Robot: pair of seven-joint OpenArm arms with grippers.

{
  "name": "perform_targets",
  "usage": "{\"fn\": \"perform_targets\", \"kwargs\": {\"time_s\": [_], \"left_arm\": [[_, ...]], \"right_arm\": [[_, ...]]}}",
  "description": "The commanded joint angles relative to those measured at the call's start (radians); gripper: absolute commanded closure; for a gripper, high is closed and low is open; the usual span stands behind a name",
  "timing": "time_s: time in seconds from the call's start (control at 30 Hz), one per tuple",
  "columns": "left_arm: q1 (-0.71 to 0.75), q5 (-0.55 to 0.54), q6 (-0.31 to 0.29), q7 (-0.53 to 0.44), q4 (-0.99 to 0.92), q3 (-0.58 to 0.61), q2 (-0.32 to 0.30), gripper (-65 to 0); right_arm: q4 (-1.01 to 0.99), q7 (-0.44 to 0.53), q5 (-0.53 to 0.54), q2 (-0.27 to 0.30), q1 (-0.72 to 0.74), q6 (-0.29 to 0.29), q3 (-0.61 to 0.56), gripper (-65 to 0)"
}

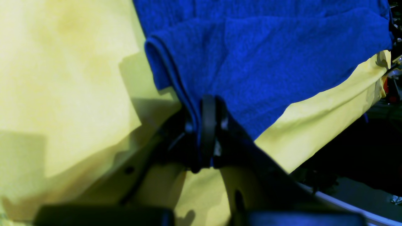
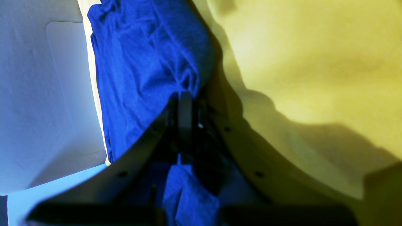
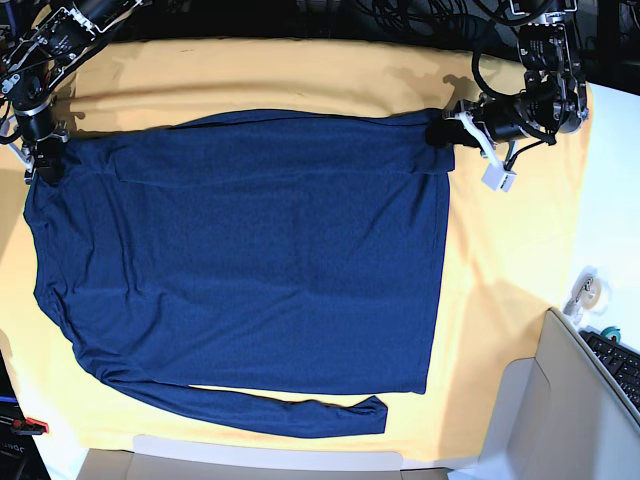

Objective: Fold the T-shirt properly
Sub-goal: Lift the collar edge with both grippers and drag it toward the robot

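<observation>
The dark navy T-shirt (image 3: pixel 250 270) lies spread flat on the big yellow cloth (image 3: pixel 510 300), one long sleeve (image 3: pixel 290 412) stretched along its near edge. My left gripper (image 3: pixel 441 134) is at the shirt's far right corner, shut on a fold of the blue fabric (image 1: pixel 267 62); in the left wrist view the cloth edge runs between the closed fingers (image 1: pixel 208 122). My right gripper (image 3: pixel 45 163) is at the far left corner, shut on bunched blue fabric (image 2: pixel 141 62), which hangs through its closed fingers (image 2: pixel 186 106).
The yellow cloth (image 1: pixel 62 78) covers the table around the shirt. A grey-white box (image 3: pixel 560 400) stands at the near right corner, with a keyboard (image 3: pixel 620 360) and a tape roll (image 3: pixel 590 292) beside it. Cables crowd the far edge (image 3: pixel 400 20).
</observation>
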Motion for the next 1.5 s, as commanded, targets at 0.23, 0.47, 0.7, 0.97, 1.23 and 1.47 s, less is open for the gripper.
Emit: {"fn": "perform_targets", "kwargs": {"time_s": [0.23, 0.47, 0.7, 0.97, 1.23, 1.47], "left_arm": [[0.006, -0.004, 0.001, 0.017, 0.076, -0.009, -0.015, 0.0], [0.055, -0.004, 0.001, 0.017, 0.184, -0.009, -0.015, 0.0], [0.065, -0.004, 0.001, 0.016, 0.201, -0.01, -0.037, 0.0], [0.055, -0.004, -0.051, 0.016, 0.201, -0.087, -0.037, 0.0], [-0.024, -0.002, -0.113, 0.026, 0.196, -0.09, -0.032, 0.0], [-0.104, -0.004, -0.114, 0.026, 0.196, -0.087, -0.031, 0.0]], "right_arm": [[0.07, -0.049, 0.021, -0.026, -0.063, -0.029, -0.009, 0.0], [0.18, -0.049, 0.021, -0.024, -0.123, -0.029, -0.008, 0.0], [0.177, -0.049, 0.021, -0.003, -0.13, -0.029, -0.008, 0.0], [0.179, -0.048, 0.017, 0.023, -0.12, -0.029, -0.008, 0.0], [0.179, -0.048, 0.013, 0.023, -0.041, -0.029, -0.012, 0.0], [0.172, -0.043, 0.012, 0.02, 0.031, -0.029, -0.015, 0.0]]}}
